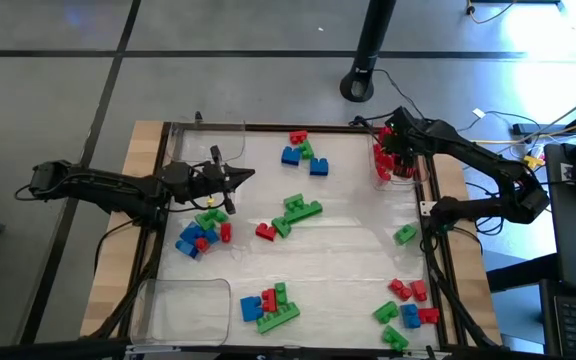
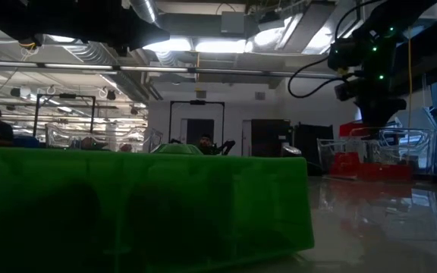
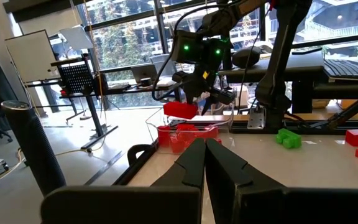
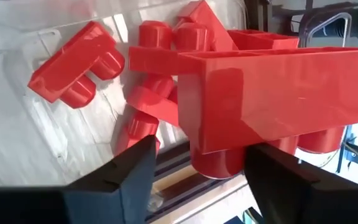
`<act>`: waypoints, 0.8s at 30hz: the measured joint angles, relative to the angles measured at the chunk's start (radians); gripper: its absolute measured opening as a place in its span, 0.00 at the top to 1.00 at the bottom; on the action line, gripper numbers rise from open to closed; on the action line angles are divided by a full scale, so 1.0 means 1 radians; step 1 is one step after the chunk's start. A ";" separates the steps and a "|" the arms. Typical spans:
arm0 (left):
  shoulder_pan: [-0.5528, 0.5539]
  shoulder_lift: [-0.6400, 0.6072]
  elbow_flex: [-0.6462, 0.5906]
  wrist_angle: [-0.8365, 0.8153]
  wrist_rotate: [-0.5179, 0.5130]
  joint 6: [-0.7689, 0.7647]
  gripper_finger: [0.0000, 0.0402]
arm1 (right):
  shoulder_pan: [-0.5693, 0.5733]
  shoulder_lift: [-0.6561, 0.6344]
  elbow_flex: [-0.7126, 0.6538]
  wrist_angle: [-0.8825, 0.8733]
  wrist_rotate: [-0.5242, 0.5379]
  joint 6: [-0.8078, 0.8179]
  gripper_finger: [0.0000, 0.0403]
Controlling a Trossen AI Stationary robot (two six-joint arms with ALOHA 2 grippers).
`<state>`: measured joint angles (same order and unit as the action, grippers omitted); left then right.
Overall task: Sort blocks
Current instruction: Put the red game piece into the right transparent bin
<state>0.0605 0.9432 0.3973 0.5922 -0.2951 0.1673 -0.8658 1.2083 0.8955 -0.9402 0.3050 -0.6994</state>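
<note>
My right gripper (image 4: 201, 177) hangs over a clear tray (image 1: 415, 150) at the table's far right, pointing steeply down, fingers apart. A big red block (image 4: 278, 87) sits just beyond its fingertips, above the several red blocks (image 4: 73, 65) lying in the tray. The left wrist view shows this red block (image 3: 180, 110) in the air under that gripper, above the tray's red blocks (image 3: 185, 134). My left gripper (image 3: 204, 149) is shut and empty. It points level over the table's left part (image 1: 248, 176), above a mixed pile of blocks (image 1: 200, 232). My right gripper stands with its fingers on either side of the underside studs (image 4: 219, 163) of the big red block, coming from above. One stud lies close against one finger (image 4: 272, 180). Whether they touch I cannot tell. The block is level, clear of the red blocks below.
Loose groups of blocks lie at the table's far middle (image 1: 303, 150), middle (image 1: 293, 213), near middle (image 1: 270, 305) and near right (image 1: 406, 305). A single green block (image 1: 405, 234) lies at the right. A clear tray (image 1: 183, 305) stands near left. A big green block (image 2: 127, 205) fills the low view.
</note>
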 joint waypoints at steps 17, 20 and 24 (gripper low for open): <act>0.000 0.000 0.000 0.000 0.000 -0.001 0.99 | 0.002 0.000 0.000 -0.034 -0.069 -0.020 0.39; 0.000 0.000 0.000 0.004 0.000 -0.003 0.99 | 0.002 0.000 0.000 -0.035 -0.103 -0.044 0.40; 0.000 0.000 0.000 0.004 0.000 -0.003 0.99 | 0.002 0.000 0.000 -0.026 -0.065 -0.045 0.40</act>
<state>0.0605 0.9432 0.3969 0.5961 -0.2955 0.1642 -0.8641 1.2083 0.8952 -0.9657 0.2400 -0.7440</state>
